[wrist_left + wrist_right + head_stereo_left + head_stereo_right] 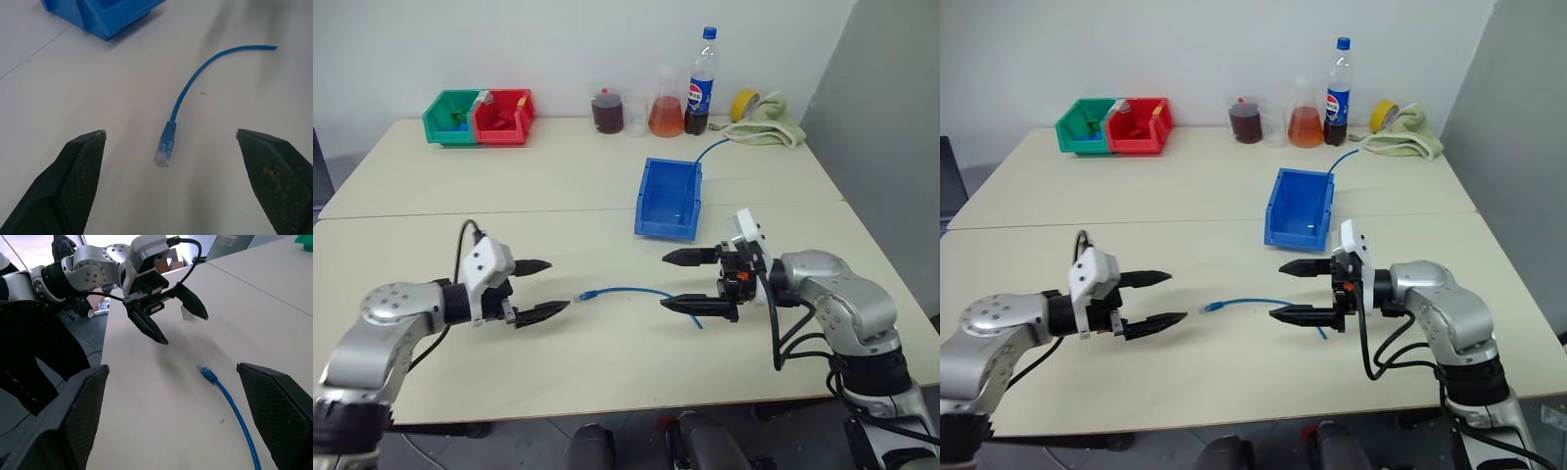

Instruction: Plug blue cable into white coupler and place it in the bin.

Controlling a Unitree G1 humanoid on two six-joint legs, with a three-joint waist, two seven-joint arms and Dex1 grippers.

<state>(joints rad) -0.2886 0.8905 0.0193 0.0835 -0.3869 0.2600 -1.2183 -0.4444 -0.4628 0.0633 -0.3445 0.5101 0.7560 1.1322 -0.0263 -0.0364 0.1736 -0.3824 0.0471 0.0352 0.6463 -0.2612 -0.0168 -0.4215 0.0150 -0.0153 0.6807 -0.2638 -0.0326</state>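
Presently: cable (636, 292) loose on table (509, 186) between 2 wide-open, empty grippers, left (541, 287) and right (674, 281); bin (669, 199) behind.

Your left hand (540, 287): black two-finger type, fingers spread wide, empty, aimed rightward, held low. Your right hand (677, 280): same type, fingers wide apart, empty, aimed leftward, facing the left hand.

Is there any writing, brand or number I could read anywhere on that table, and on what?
Round red, white and blue Pepsi emblem, no readable letters: on the label of the soda bottle at the far edge of the table.
Smaller print on that label: too small to read.
Nothing else shows writing.
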